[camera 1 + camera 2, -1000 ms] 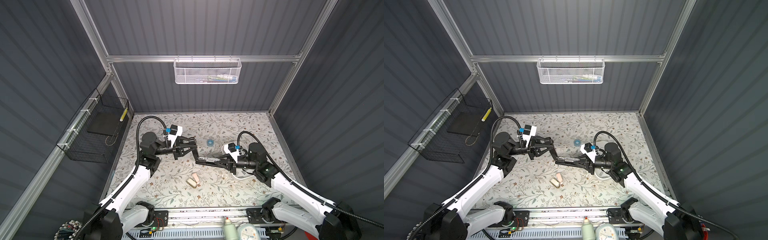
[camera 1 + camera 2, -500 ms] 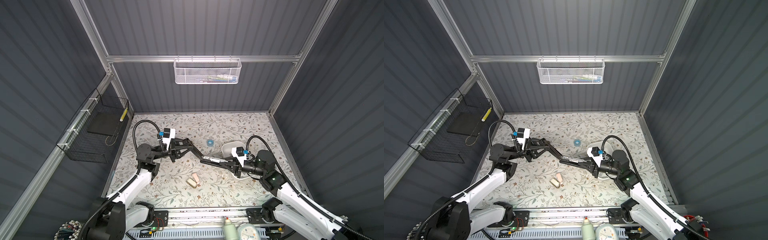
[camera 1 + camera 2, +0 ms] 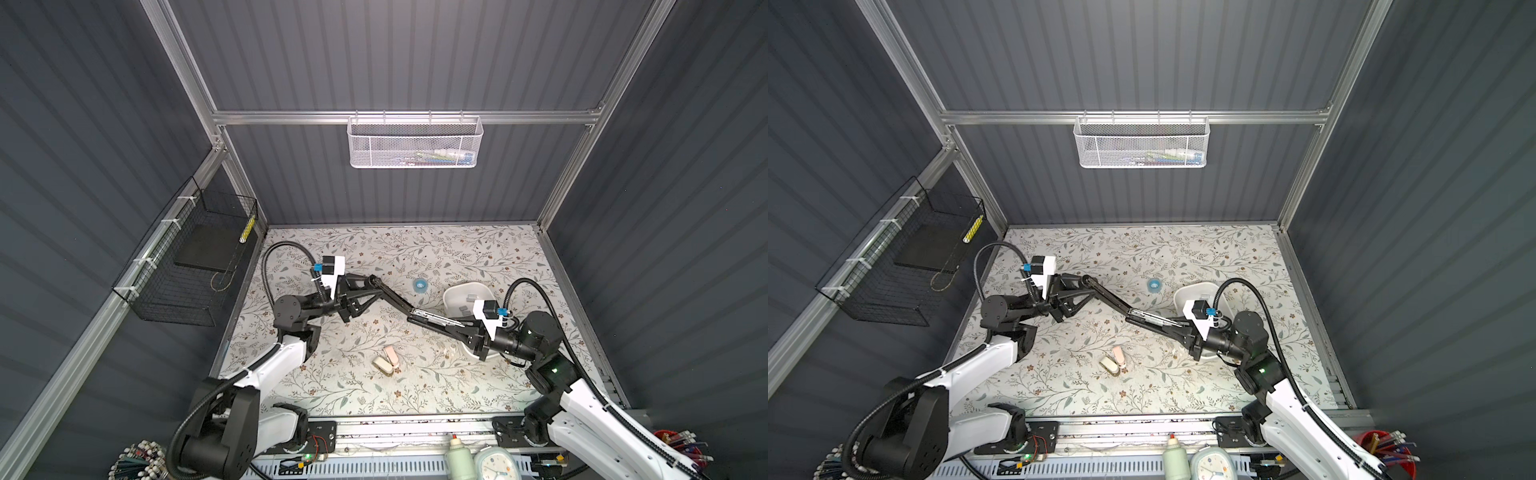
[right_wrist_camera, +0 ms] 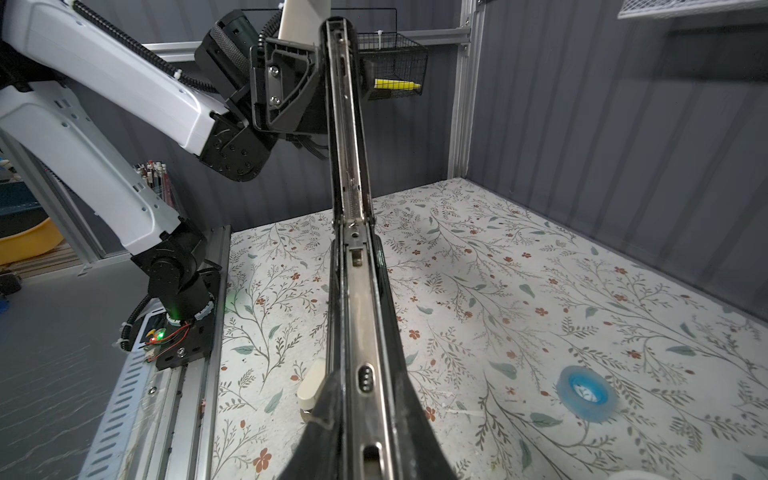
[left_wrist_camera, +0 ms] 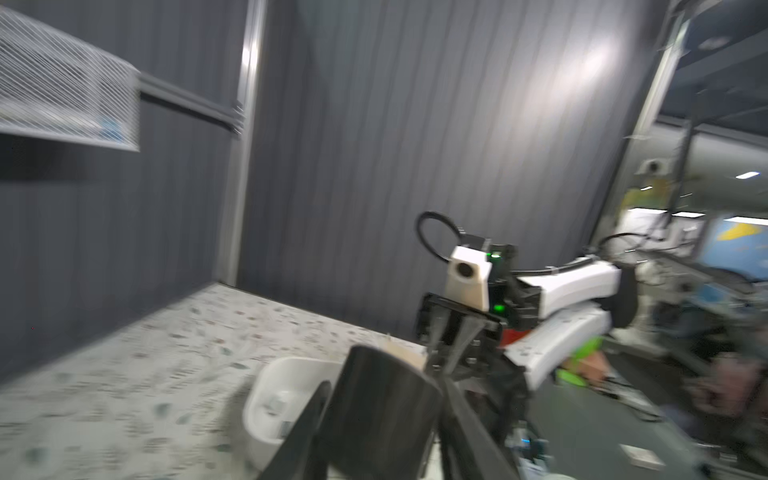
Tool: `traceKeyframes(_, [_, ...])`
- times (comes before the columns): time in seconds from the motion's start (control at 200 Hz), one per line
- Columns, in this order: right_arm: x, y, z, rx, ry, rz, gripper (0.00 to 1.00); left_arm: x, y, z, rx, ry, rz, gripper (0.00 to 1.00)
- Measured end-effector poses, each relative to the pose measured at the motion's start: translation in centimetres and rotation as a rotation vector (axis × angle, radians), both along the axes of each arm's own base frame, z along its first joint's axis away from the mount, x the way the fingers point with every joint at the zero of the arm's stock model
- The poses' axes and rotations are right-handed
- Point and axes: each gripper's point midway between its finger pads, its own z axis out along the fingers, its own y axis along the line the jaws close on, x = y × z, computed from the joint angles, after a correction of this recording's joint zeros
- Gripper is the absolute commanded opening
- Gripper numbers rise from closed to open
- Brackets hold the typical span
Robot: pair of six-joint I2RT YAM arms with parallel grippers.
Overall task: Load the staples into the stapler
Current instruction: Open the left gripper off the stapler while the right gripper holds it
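Floral-patterned desk (image 3: 332, 386) between dark ribbed walls carries everything. Over its left half, the left gripper (image 3: 374, 286) meets the far tip of the single black stapler (image 3: 397, 300). I cannot tell whether its jaws pinch that tip or stand just off it, and the left wrist view is blurred.

The stapler is swung open nearly straight and held off the surface. Its long axis runs from the desk's left-back toward its right-front, with the metal channel facing up.

Toward the front edge lie two small pale objects, one cream (image 3: 383, 365) and one pink (image 3: 391, 354). One blue tape roll (image 3: 420, 285) sits behind the stapler's middle.

Just to the right, one white tray (image 3: 453, 291) holds the staples (image 3: 470, 297). A few grey strips show, and the wrist camera covers part of the tray. The right gripper (image 3: 459, 329) is clamped on the stapler's near end, over the tray's front rim.
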Motion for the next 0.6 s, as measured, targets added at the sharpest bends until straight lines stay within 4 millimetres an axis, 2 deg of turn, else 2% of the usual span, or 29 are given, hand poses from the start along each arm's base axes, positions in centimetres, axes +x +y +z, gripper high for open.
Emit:
traceKeyframes(0.095, [0.8, -0.6, -0.3, -0.005, 0.002, -0.054, 0.00, 1.3, 1.4, 0.5, 0.006, -0.009, 0.144, 0.68])
traceKeyframes(0.245, [1.5, -1.0, -0.7, -0.020, 0.008, -0.102, 0.00, 2.5, 2.7, 0.0, 0.064, 0.005, 0.303, 0.71])
traceKeyframes(0.415, [1.9, -1.3, -2.1, -0.086, 0.013, -0.163, 0.00, 3.9, 3.6, -1.7, 0.119, 0.055, 0.408, 0.74])
traceKeyframes(0.6, [1.5, 0.2, -3.5, -0.204, -0.025, -0.192, 0.00, 4.9, 4.1, -3.5, 0.168, 0.116, 0.463, 0.75])
